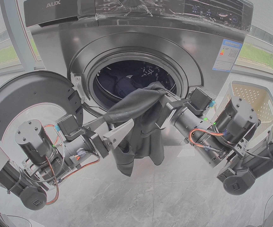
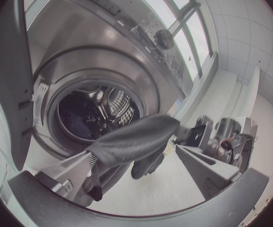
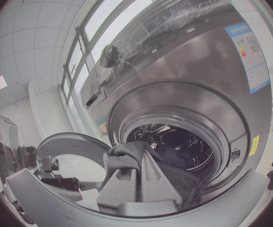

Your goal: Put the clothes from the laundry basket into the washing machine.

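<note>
Loading step in hand: one piece brought up to the machine, not yet inside. Dark grey garment [image 1: 136, 123] slung just in front of the drum opening [image 1: 91, 76] of the washing machine [image 1: 136, 38]. Door [image 1: 26, 98] swung wide to robot's left. Top of the cloth up at the lip of the opening, the rest hanging free toward the floor [image 1: 161, 193]. None of it past the rim, as far as can be judged.

Right gripper [image 1: 165, 100]: clamped tight on a bunched top fold of the garment, right at the mouth. Same in the right wrist view, cloth pinched in and spilling to both sides.

Left gripper [image 1: 119, 121]: jaws spread wide, gripping nothing. Garment draped across the tip of one finger, the other finger [image 1: 120, 133] bare beside it. Possibly snagged on that tip rather than merely resting; hard to tell from the left wrist view.

Dark clothes [image 1: 124, 84] already lying in the drum. Laundry basket [image 1: 256, 101] down at robot's right of the machine, well apart from the garment.

Next move, by judgement: push the right gripper forward through the opening, deep enough to carry the hanging tail over the lip, then let go. Left gripper to draw clear, or to lift the trailing part in. Risk: tail catching on the lip and sliding back out.
</note>
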You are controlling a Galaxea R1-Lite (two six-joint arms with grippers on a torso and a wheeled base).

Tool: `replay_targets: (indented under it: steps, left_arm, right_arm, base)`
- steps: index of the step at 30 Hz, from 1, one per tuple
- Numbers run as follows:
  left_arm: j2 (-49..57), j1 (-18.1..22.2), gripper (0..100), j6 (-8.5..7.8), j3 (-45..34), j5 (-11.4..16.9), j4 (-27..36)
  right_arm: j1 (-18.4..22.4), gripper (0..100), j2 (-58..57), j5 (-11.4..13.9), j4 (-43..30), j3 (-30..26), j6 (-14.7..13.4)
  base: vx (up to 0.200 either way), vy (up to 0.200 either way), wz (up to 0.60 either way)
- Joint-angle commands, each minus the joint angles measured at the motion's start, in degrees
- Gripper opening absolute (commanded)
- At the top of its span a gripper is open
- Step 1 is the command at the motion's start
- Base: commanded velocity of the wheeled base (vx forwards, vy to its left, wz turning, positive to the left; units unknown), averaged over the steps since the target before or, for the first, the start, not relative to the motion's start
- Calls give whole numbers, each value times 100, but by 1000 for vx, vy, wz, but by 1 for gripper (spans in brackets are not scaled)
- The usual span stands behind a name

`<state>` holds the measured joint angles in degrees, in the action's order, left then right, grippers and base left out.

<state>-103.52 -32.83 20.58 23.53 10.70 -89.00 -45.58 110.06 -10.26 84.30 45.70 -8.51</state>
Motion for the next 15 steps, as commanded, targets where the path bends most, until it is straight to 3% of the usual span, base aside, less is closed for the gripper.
replay_targets:
  steps: [1, 13, 15]
  left_arm:
    - [-397, 5, 100, -27, -243, -33, -21]
    - [-1161, 5, 100, -98, -384, 2, -29]
    - [-1320, 5, 100, -194, -384, 2, -38]
  right_arm:
    - [-3, 0, -362, -2, -36, -53, 25]
    - [5, 0, -213, -11, -133, 316, 60]
    - [14, 0, -107, -19, -133, 448, 60]
  base:
    - [0, 0, 0]
    - [0, 0, 0]
    - [0, 0, 0]
